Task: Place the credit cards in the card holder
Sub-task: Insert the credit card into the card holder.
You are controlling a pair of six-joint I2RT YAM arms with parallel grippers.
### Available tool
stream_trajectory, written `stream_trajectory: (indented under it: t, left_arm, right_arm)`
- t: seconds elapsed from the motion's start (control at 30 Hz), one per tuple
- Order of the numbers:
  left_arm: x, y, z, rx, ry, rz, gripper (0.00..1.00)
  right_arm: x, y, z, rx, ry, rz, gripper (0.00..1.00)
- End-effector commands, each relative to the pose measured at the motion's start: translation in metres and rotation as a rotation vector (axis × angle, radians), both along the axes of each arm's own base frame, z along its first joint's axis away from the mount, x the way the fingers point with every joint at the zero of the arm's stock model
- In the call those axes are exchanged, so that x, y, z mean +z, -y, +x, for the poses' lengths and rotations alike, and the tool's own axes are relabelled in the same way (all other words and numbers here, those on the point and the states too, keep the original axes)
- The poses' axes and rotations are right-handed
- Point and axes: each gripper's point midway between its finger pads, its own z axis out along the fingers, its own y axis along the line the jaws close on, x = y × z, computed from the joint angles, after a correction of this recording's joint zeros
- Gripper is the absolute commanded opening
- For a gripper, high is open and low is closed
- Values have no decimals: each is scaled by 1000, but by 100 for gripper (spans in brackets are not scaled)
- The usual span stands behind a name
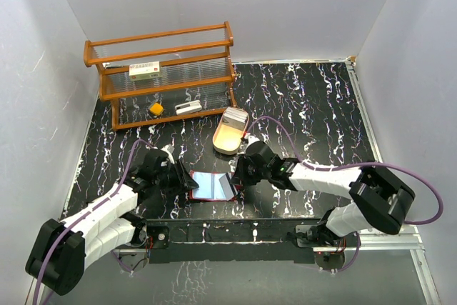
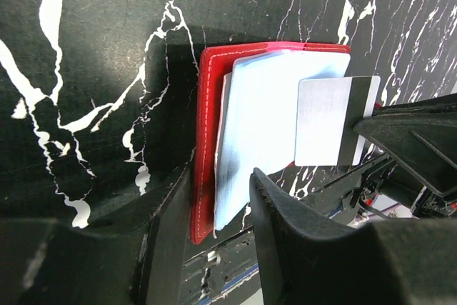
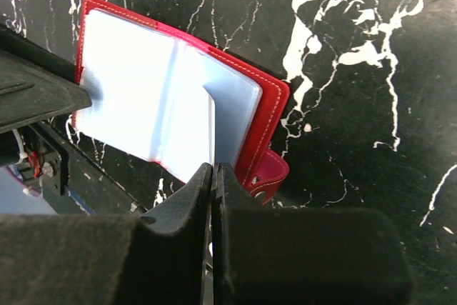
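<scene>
Beside the tan tray [image 1: 230,136], nearer the arms, the red card holder [image 1: 213,186] lies open on the table. Its left edge is straddled by the parted left claw [image 2: 218,205]. A pale card [image 2: 335,121] is pinched edge-on over the holder's pockets by the closed right claw [image 3: 215,176].

card holder [image 1: 212,186]: 1 | credit card [image 2: 334,121]: 1 | tray [image 1: 228,138]: 1 | rack [image 1: 166,76]: 1

White arm links [image 1: 107,213], black joints, black textured fingers [image 2: 300,248], purple cables [image 1: 421,176] looping along both arms.
</scene>
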Motion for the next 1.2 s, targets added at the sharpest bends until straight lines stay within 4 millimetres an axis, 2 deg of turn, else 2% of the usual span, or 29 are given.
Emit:
stream_trajectory:
  t: [0.0,0.07,0.2,0.3,0.4,0.6,0.7,0.9,1.07,1.17]
  left_arm:
    - [0,-5,-1,15,-10,23,34]
    - [-1,-5,-2,16,-17,27,31]
    - [-2,-6,-3,18,-18,29,17]
    - [-2,-4,-2,11,-20,24,10]
    - [-1,-2,-2,3,-27,21,0]
    - [-4,6,-4,-1,-44,-29,0]
    - [-8,7,-6,7,-59,-47,0]
    - [-11,9,-8,8,-81,-59,0]
    - [-13,7,-10,21,-84,-55,1]
    - [-14,6,-11,25,-84,-53,10]
  right_arm:
    - [-1,13,12,-51,77,-39,0]
    - [0,16,13,-55,95,-42,0]
    - [-1,20,14,-48,109,-68,0]
    - [-1,21,14,-38,106,-94,0]
    - [7,17,15,-36,110,-72,0]
    - [54,-10,13,-36,117,153,0]
    - [67,-18,13,-46,114,230,0]
    - [65,-20,19,-110,90,263,0]
    - [41,-27,15,-117,-7,247,0]
    - [28,-27,14,-123,-26,231,0]
